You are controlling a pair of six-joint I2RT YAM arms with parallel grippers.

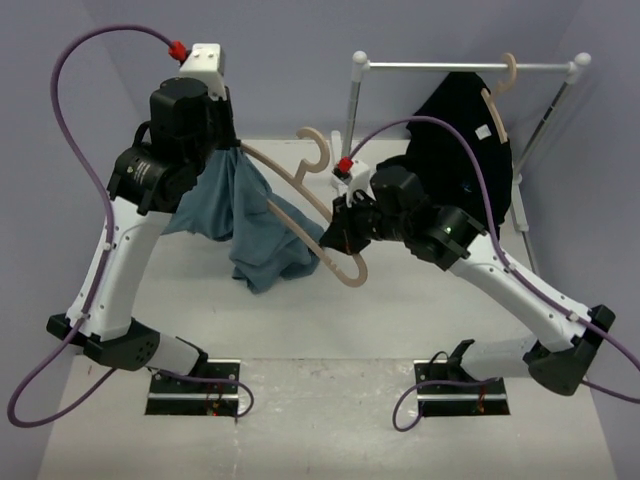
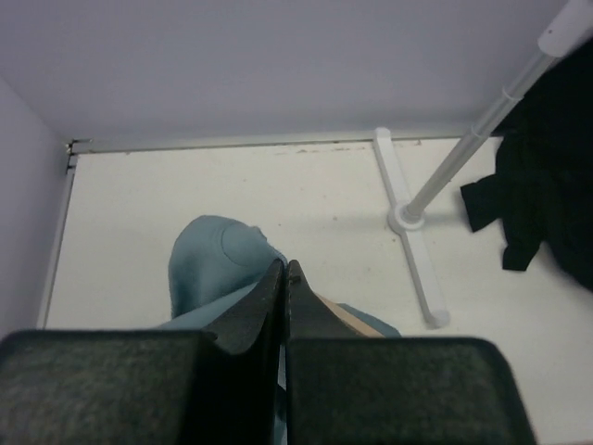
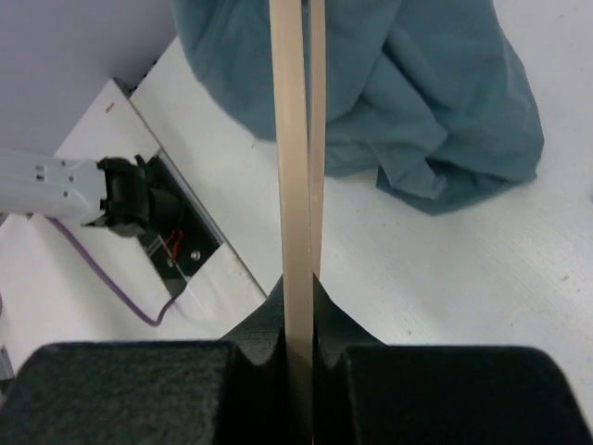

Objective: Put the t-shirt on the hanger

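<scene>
above the white table [image 1: 330, 335], the left gripper [image 1: 230, 145] pinches the t-shirt [image 1: 252, 225] by its top so it hangs, lower folds bunched on the surface, while the right gripper [image 1: 336, 233] clenches the hanger [image 1: 300, 184] near 1 end, tilted, its far shoulder against the cloth, likely for threading in

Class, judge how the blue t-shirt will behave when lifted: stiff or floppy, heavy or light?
Probably floppy: the t-shirt hangs in loose folds from the left gripper. Likely light for its size, since that one narrow pinch seems to hold it up.
</scene>
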